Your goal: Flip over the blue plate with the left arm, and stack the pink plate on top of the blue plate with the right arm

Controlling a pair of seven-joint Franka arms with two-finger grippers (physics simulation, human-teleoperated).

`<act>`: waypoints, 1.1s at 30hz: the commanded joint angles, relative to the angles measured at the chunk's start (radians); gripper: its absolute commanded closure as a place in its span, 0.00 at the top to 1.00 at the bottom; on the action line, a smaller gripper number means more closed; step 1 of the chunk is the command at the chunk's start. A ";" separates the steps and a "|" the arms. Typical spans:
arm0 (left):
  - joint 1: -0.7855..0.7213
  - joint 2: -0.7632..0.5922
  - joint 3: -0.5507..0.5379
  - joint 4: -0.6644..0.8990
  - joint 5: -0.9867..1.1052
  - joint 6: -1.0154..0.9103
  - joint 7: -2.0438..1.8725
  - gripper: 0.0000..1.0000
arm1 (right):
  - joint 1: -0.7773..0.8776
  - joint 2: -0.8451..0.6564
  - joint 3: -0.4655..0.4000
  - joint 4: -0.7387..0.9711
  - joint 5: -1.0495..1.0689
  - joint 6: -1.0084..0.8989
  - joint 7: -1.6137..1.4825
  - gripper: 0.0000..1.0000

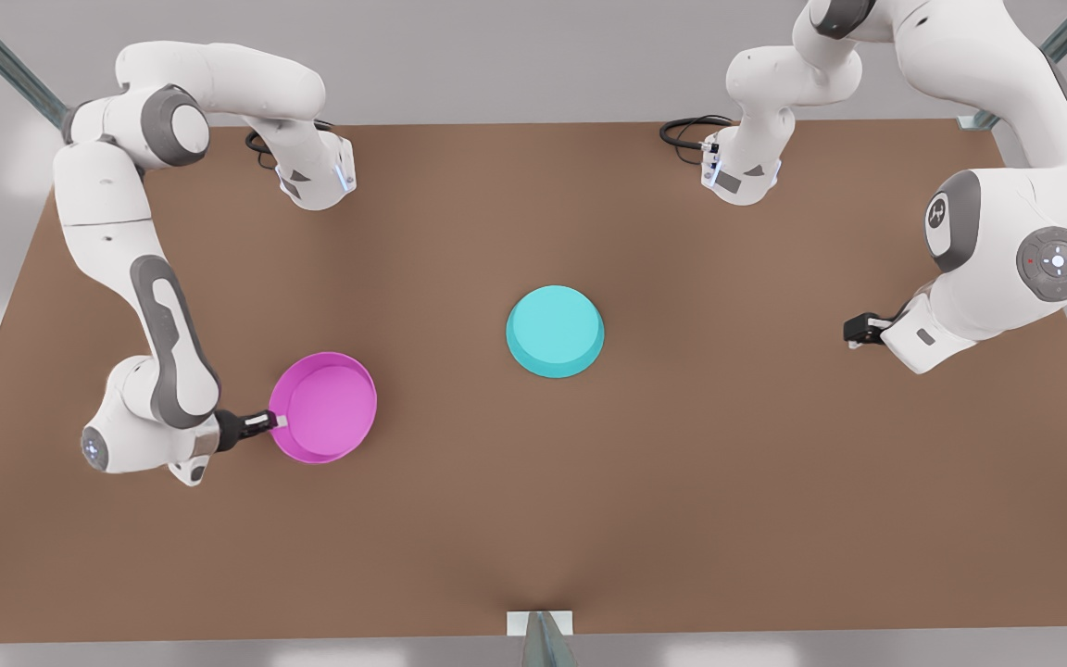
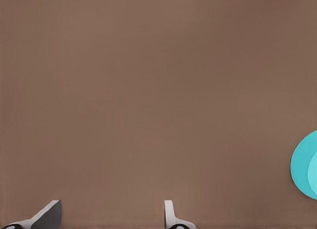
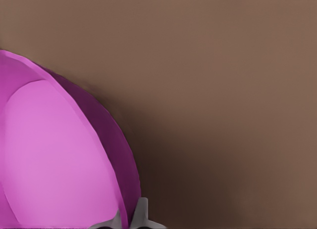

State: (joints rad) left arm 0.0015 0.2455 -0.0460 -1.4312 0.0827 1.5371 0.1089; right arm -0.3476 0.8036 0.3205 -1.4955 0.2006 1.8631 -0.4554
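Observation:
The blue plate (image 1: 555,331) lies upside down near the middle of the table, flat base up; its edge (image 2: 304,164) shows in the left wrist view. The pink plate (image 1: 324,406) sits open side up toward the front view's left, and it shows large in the right wrist view (image 3: 54,160). My right gripper (image 1: 279,421) (image 3: 128,220) is shut on the pink plate's rim, on the side away from the blue plate. My left gripper (image 1: 852,331) (image 2: 111,221) hangs open over bare table at the front view's right, well away from the blue plate, with nothing between its fingers.
The brown table (image 1: 682,463) ends at a front edge with a small metal bracket (image 1: 540,625). Both arm bases (image 1: 316,176) (image 1: 742,171) stand at the far edge with black cables beside them. Bare surface lies between the two plates.

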 commanded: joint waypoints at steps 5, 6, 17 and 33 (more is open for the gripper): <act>0.000 0.000 0.000 0.000 0.000 0.000 0.000 1.00 | 0.051 -0.001 0.006 0.001 0.019 0.004 0.000 0.21; 0.000 0.000 0.000 0.000 0.000 0.001 0.000 1.00 | 0.067 -0.003 0.006 0.000 0.043 0.005 0.000 0.21; 0.002 0.000 0.000 0.000 0.000 -0.003 -0.002 1.00 | 0.171 -0.003 0.055 0.003 0.048 0.082 0.001 0.21; 0.002 0.000 0.000 0.000 0.000 -0.005 -0.002 1.00 | 0.387 0.012 0.048 0.017 0.121 0.140 0.199 0.21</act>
State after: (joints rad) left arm 0.0036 0.2455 -0.0460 -1.4312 0.0827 1.5323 0.1074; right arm 0.0531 0.8161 0.3680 -1.4779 0.3268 2.0033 -0.2446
